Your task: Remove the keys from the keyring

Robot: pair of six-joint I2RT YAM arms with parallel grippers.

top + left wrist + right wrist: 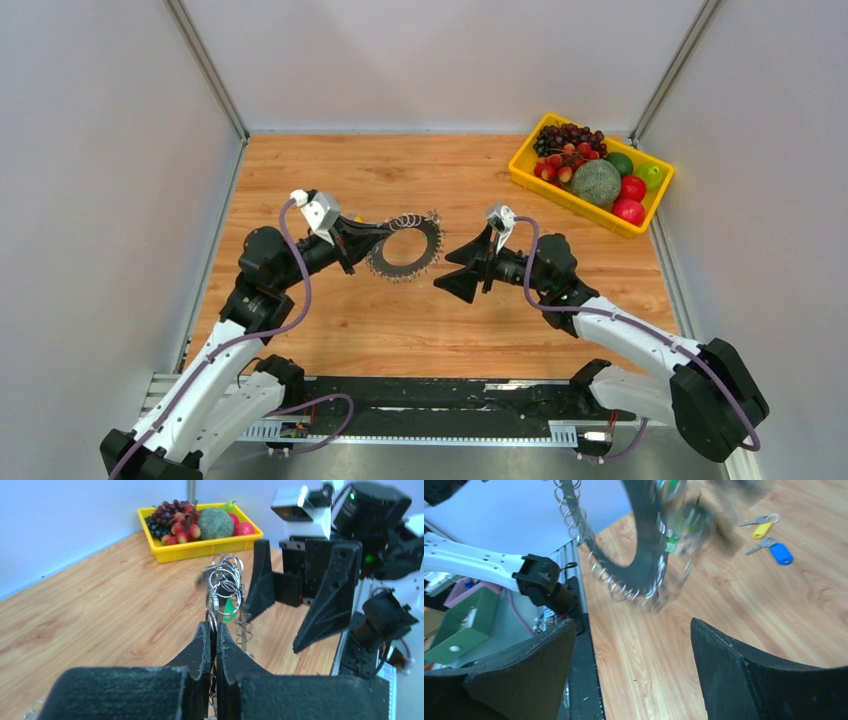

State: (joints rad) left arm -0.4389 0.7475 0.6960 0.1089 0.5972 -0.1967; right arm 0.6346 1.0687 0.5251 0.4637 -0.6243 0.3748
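The keyring is a dark ring strung all round with small silver rings and keys. My left gripper is shut on its left edge and holds it above the table. In the left wrist view the shut fingertips pinch the wire loops, with a green key head behind them. My right gripper is open and empty just right of the ring. In the right wrist view the ring hangs blurred above the open gripper. A yellow-headed key and a blue-headed key lie loose on the table.
A yellow tray of fruit stands at the back right and also shows in the left wrist view. Grey walls close in the wooden table on three sides. A black rail runs along the near edge.
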